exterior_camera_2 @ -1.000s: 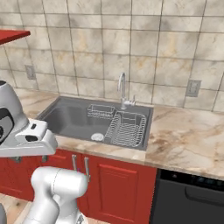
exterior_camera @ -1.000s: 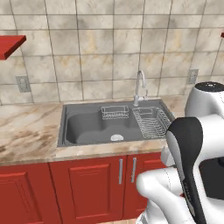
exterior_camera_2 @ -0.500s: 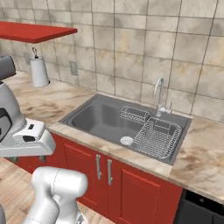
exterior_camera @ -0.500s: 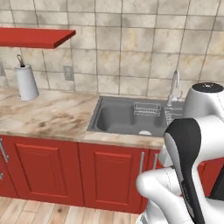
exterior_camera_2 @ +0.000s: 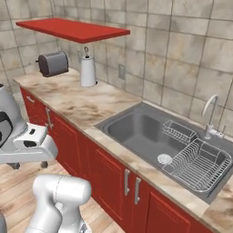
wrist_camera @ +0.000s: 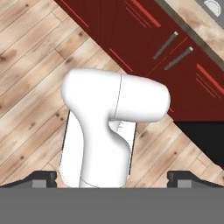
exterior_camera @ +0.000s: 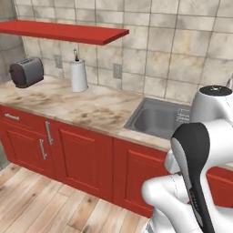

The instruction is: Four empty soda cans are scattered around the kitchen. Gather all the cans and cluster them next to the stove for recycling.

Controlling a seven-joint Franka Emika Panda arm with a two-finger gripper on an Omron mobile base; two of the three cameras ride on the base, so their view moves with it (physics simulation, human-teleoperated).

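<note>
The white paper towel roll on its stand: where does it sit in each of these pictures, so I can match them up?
Left base view: the white paper towel roll on its stand is upper left, on the beige marble counter against the tiled wall.
Right base view: it is upper left of centre, on the same counter.
Hand view: not in it.
Shared landmark: the silver toaster stands to its left, under the red shelf.

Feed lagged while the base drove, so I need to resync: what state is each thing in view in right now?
Gripper: jaws open, holding nothing.
Toaster: upright on the counter, near the wall.
Paper towel roll: upright on its holder.
Sink: basin empty beside the rack.
Dish rack: in the sink, empty.
Faucet: no water seen running.
Cabinet doors: shut.
Shelf: bare on top, as far as seen.
</note>
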